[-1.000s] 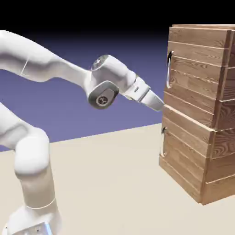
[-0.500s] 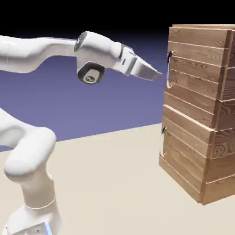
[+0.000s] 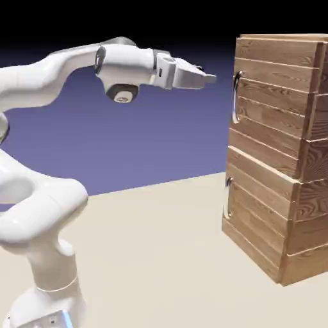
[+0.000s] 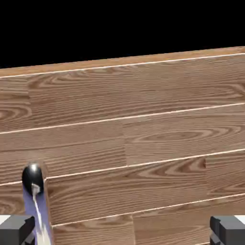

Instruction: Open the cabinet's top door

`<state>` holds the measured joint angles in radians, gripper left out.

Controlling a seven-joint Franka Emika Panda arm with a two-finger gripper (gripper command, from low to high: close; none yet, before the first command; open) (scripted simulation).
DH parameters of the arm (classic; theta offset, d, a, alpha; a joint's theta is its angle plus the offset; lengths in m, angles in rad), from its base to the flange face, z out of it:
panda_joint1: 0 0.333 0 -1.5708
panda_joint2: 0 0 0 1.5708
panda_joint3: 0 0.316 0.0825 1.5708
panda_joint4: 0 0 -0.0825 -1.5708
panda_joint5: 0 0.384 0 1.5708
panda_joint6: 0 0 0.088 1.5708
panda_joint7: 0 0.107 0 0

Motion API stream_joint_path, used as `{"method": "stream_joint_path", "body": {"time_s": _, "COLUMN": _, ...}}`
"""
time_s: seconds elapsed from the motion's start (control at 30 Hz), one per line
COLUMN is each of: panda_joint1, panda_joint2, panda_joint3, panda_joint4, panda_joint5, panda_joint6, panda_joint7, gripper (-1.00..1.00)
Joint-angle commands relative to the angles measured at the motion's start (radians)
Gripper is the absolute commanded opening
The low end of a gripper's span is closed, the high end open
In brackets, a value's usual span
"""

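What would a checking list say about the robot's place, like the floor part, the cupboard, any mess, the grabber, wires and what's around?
Surface: pale and flat, under the cupboard.
Job's things: top door closed, its long handle upright; bottom door closed too, with a shorter handle.
Clutter: nothing seen.
Grabber: gripper open, nothing between its fingertips, short of the top handle.
Cables: nothing seen.
Surroundings: blue-violet backdrop, black along the top; white arm reaching toward the cupboard.
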<state>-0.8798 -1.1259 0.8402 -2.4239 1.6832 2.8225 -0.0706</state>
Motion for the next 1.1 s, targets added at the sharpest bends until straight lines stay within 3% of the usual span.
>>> {"method": "stream_joint_path", "body": {"time_s": 0.0, "panda_joint1": -0.023, "panda_joint2": -0.014, "panda_joint3": 0.022, "panda_joint4": 0.01, "panda_joint5": 0.044, "panda_joint6": -0.006, "panda_joint7": -0.021, "gripper": 0.0}}
{"method": "stream_joint_path", "body": {"time_s": 0.5, "panda_joint1": -0.369, "panda_joint2": -0.23, "panda_joint3": 0.347, "panda_joint4": 0.16, "panda_joint5": 0.696, "panda_joint6": -0.089, "panda_joint7": -0.336, "gripper": 0.0}}
{"method": "stream_joint_path", "body": {"time_s": 0.73, "panda_joint1": -0.537, "panda_joint2": -0.225, "panda_joint3": 0.409, "panda_joint4": 0.307, "panda_joint5": 0.754, "panda_joint6": -0.103, "panda_joint7": -0.339, "gripper": 0.0}}
{"method": "stream_joint_path", "body": {"time_s": 0.77, "panda_joint1": -0.537, "panda_joint2": -0.225, "panda_joint3": 0.409, "panda_joint4": 0.307, "panda_joint5": 0.754, "panda_joint6": -0.103, "panda_joint7": -0.339, "gripper": -1.0}}
{"method": "stream_joint_path", "body": {"time_s": 1.07, "panda_joint1": -0.37, "panda_joint2": -0.224, "panda_joint3": 0.266, "panda_joint4": 0.027, "panda_joint5": 0.822, "panda_joint6": -0.448, "panda_joint7": -0.519, "gripper": -1.0}}
